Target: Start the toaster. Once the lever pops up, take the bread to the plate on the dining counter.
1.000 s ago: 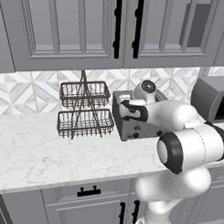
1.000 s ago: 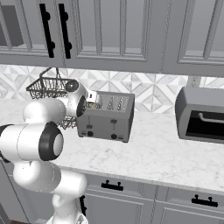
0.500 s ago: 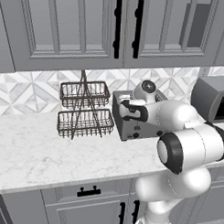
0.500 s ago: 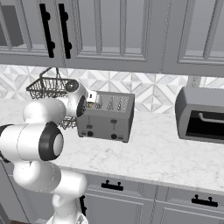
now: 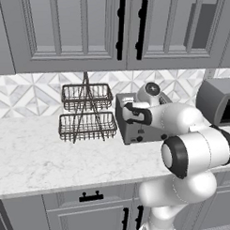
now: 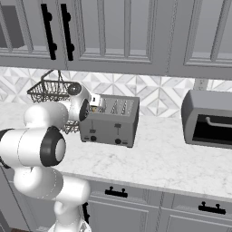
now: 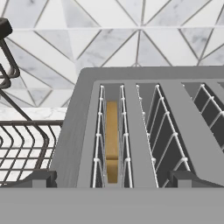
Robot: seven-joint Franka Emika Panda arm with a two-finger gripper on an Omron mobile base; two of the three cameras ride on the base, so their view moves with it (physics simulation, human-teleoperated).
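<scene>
Nothing has shifted since the earlier frames: arm, toaster and basket stand as they did. The robot's hand point(image 7: 113, 178) hangs just above the left end of the boxy grey metal four-slot toaster point(image 6: 110, 123), its two dark fingertips point(image 7: 40, 178) spread wide apart and grasping nothing. Between those tips, the hand view looks down into the slots. The small tan-brown slice of bread point(image 7: 112, 141) sits deep in the leftmost slot, between its wire guides, with its top edge below the toaster's rim. The neighbouring slots show bare wire guides. On the toaster's front face, small dark knobs point(image 6: 93, 138) sit low. A dark wire two-tier basket point(image 5: 87, 112) stands just beside the toaster on the white grey-veined marble counter point(image 5: 49, 157). Well apart along the counter sits a larger grey toaster oven point(image 6: 209, 119). Grey cabinet doors point(image 5: 73, 28) hang above.
</scene>
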